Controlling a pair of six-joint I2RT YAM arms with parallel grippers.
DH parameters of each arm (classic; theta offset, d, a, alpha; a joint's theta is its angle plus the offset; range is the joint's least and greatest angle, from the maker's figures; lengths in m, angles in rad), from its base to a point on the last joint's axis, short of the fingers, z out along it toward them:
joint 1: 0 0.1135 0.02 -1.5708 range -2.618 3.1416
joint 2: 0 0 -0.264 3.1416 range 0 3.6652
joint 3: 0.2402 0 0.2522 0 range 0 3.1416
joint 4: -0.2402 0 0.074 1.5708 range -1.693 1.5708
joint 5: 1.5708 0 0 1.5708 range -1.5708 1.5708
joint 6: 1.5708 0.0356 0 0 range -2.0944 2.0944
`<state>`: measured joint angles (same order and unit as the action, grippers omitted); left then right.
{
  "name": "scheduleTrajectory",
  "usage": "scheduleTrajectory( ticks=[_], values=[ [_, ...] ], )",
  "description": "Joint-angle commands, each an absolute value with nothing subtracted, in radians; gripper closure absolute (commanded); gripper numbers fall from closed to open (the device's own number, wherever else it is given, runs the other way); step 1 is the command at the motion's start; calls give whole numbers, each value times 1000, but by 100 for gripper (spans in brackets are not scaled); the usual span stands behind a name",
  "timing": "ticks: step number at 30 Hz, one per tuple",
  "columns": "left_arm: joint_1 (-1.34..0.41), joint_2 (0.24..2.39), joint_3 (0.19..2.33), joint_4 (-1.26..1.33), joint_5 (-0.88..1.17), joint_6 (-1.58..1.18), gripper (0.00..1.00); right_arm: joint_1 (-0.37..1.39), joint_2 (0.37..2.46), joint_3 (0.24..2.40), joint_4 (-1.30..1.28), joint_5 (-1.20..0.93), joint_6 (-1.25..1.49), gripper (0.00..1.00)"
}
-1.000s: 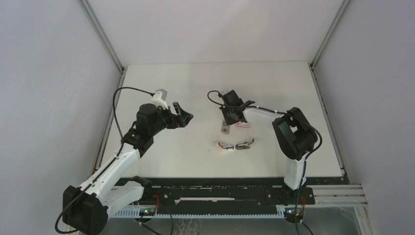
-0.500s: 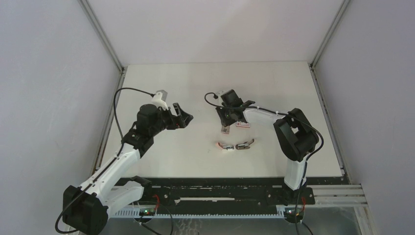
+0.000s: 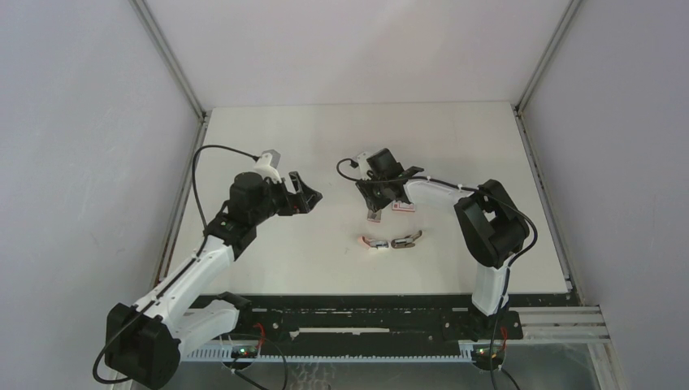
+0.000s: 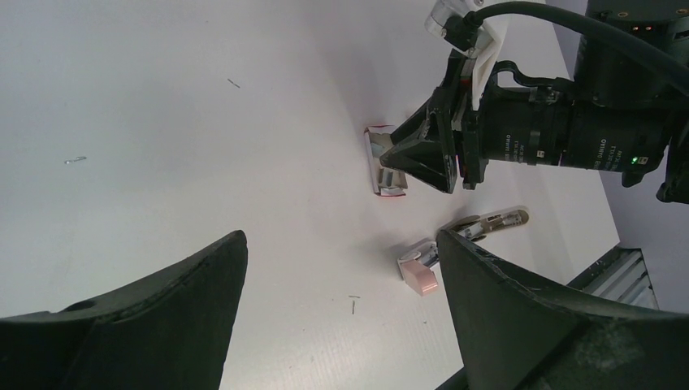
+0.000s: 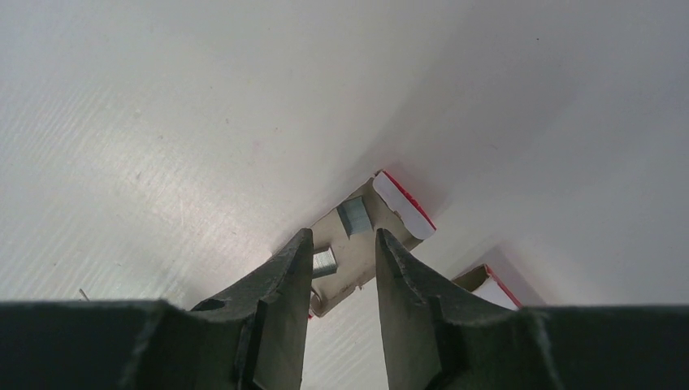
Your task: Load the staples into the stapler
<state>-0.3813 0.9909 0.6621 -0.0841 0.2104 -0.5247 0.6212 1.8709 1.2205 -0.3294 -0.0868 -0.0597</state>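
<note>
Over the staples tray [image 5: 351,248], the barely parted right tool [image 5: 341,242] hides its end; left tool [image 4: 341,237] gapes empty.

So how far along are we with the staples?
Early. Done: the tray lies open with staples exposed. In hand: the right end effector is down over the tray, jaws slightly apart, nothing gripped. Left: grip a strip and load it into the stapler, which lies untouched nearer the bases. The left end effector hovers open and empty.
</note>
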Motion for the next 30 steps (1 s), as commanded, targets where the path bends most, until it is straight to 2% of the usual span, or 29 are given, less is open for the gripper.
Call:
scheduleTrajectory(
  ticks=[1, 25, 30],
  values=[
    [-383, 995, 667, -62, 225, -535, 10, 612, 1867, 1266, -332, -116, -115, 66],
    [-383, 1011, 675, -71, 223, -531, 9, 609, 1962, 1318, -367, -92, -156, 71],
    [-383, 1008, 673, -74, 218, -531, 10, 609, 1970, 1320, -368, -87, -155, 75]
  ],
)
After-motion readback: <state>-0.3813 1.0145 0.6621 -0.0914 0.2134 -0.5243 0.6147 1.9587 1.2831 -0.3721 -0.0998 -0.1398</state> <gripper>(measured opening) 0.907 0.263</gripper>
